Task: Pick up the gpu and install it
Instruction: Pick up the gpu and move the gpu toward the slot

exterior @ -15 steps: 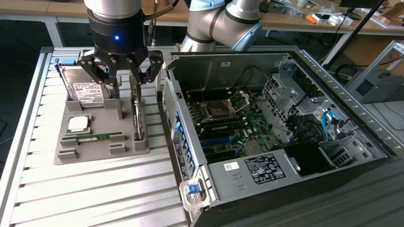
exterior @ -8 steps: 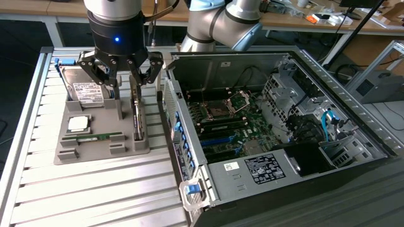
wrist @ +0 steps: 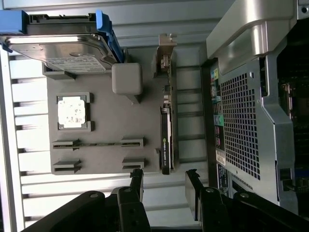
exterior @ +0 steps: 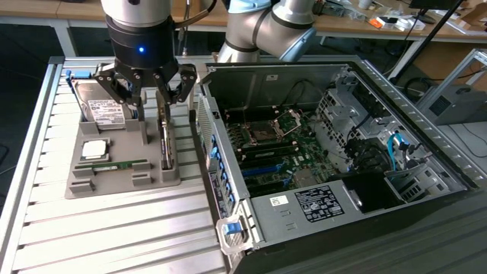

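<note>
While the gripper [exterior: 152,98] hangs above the holder [exterior: 80,188], its jaws stand partly open and grip nothing. In the wrist view the fingertips [wrist: 137,180] flank the line of the card without touching it.

Location: the gpu [exterior: 166,142] stands on its long edge in the holder's slot on the side nearest the case [exterior: 266,220], with its metal bracket [wrist: 165,53] at the end away from the wrist camera. A hard drive [exterior: 102,108], a processor [exterior: 95,149] and a RAM stick [exterior: 114,165] occupy the other seats.

Handling, as judged: the card looks light, thin and stiff, but fragile on its faces and along its contact edge. The sound hold is across the two flat faces, near mid-length along the upper edge, clear of the bracket. Pinched off-centre, it may tilt in the slot.
</note>
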`<state>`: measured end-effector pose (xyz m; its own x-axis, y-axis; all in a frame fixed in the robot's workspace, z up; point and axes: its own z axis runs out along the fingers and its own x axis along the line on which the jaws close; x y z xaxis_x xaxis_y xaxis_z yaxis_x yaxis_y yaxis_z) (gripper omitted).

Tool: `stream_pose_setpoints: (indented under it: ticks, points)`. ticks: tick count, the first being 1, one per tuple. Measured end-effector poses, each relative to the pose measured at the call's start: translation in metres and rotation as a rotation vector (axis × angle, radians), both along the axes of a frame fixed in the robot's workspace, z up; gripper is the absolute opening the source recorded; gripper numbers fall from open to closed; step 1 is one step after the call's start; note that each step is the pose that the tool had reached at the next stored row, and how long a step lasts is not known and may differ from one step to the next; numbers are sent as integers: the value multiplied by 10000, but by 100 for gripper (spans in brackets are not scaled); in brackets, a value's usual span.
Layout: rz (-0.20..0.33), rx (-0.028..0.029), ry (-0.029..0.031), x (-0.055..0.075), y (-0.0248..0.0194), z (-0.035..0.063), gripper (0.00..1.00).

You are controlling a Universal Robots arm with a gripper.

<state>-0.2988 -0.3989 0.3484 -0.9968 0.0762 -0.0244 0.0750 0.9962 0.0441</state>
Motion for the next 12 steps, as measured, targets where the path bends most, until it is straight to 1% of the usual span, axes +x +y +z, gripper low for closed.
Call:
stream_pose_setpoints:
  ticks: [12]
  points:
    - [0,1,-1,0,0,-39,48]
